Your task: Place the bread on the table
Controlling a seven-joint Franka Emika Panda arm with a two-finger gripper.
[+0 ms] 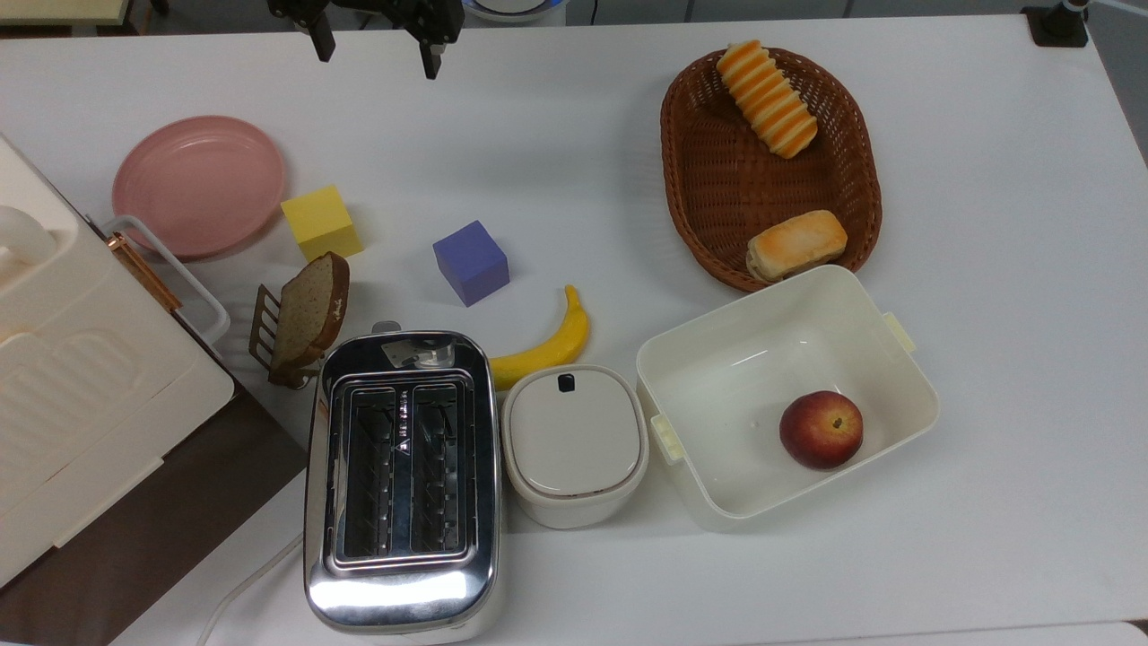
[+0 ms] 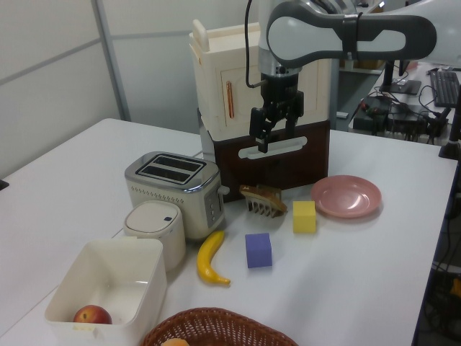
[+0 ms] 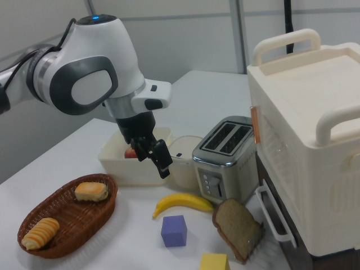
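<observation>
gripper: your gripper [image 1: 377, 49] hangs in the air at the top edge of the top view, fingers pointing down and spread wide apart, holding nothing; in the left view it hovers [image 2: 268, 131] in front of the cream cabinet
bread: the long ridged loaf with orange and cream stripes [image 1: 767, 99] lies inside the wicker basket at its far end in the top view, well apart from your gripper; in the right view it sits at the basket's near end [image 3: 39, 233]
wicker basket: brown oval basket [image 1: 700, 179] on the top view's right, also holding a short golden bun [image 1: 796, 243]
table: large white tabletop [image 1: 1004, 359] under everything
storage box: open cream box [image 1: 717, 359] just beside the basket, with a red apple [image 1: 821, 429] inside
toaster: chrome two-slot toaster [image 1: 401, 484], with a small lidded cream container [image 1: 574, 444] touching its side
banana: yellow banana [image 1: 547, 341] lies beside the container
blocks: a purple cube [image 1: 470, 262] and a yellow cube [image 1: 321, 222], apart from each other
toast: brown toast slice [image 1: 309, 309] leaning in a small rack
plate: pink plate [image 1: 197, 184] at the top view's left
</observation>
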